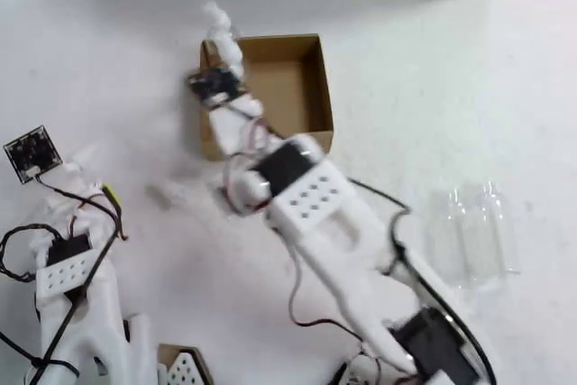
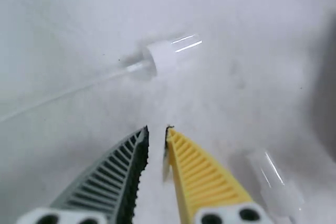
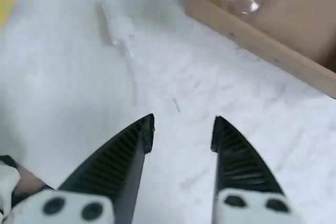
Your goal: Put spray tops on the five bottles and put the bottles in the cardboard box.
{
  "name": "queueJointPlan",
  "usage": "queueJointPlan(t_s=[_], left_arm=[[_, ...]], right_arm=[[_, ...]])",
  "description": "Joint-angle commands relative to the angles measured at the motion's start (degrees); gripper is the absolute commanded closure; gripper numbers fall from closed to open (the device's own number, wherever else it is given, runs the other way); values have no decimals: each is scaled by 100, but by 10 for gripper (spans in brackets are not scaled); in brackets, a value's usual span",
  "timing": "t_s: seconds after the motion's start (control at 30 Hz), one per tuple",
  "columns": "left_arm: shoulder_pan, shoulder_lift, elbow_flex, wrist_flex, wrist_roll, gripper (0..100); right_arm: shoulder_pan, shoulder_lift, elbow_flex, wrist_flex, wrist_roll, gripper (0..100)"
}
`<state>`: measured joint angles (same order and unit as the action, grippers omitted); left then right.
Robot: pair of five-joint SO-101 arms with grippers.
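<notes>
White spray top (image 2: 166, 55) beyond left hand (image 2: 157, 129)

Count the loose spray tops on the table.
2. One spray top lies ahead of the left gripper, tube trailing; a second spray top lies beside its yellow finger. Others may hide under the arms.

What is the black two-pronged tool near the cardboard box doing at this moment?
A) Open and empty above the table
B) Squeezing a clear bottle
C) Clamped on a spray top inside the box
A: the right tool has its prongs spread apart with nothing but bare table between them. The spray top lies untouched beyond it, and the cardboard box is nearby.
</notes>
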<state>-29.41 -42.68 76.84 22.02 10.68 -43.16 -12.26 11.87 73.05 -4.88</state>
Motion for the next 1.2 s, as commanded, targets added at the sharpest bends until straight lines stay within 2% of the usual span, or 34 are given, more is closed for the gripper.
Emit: queueJointPlan(t_s=[0.0, 0.17, 0.3, 0.37, 0.43, 0.53, 0.63, 0.8, 1.03, 1.17], left_arm=[[-48, 22, -53, -176, 26, 932], [-48, 22, -53, -167, 26, 932], [-31, 22, -53, -141, 26, 933], [-22, 22, -53, -141, 26, 935], [-22, 22, -53, -141, 26, 935], [-22, 22, -44, -141, 26, 935], [-22, 22, -44, -141, 26, 935], [-22, 22, -9, -132, 26, 935], [-22, 22, 18, -132, 26, 935], [-22, 22, 26, -132, 26, 935]], right_arm=[[875, -884, -273, 848, 844, 936], [2387, -1569, -273, 2026, 1495, 957], [4040, -1974, -141, 2536, 2884, 961], [4831, -2114, 167, 2448, 3771, 961], [5490, -2193, 536, 2246, 4343, 961], [6387, -2290, 1108, 1763, 4747, 959], [7108, -2273, 1521, 1156, 4826, 957], [7705, -2237, 2171, 242, 5266, 955], [7749, -2237, 2567, -295, 5433, 829], [7723, -2237, 2567, -532, 5433, 853]])
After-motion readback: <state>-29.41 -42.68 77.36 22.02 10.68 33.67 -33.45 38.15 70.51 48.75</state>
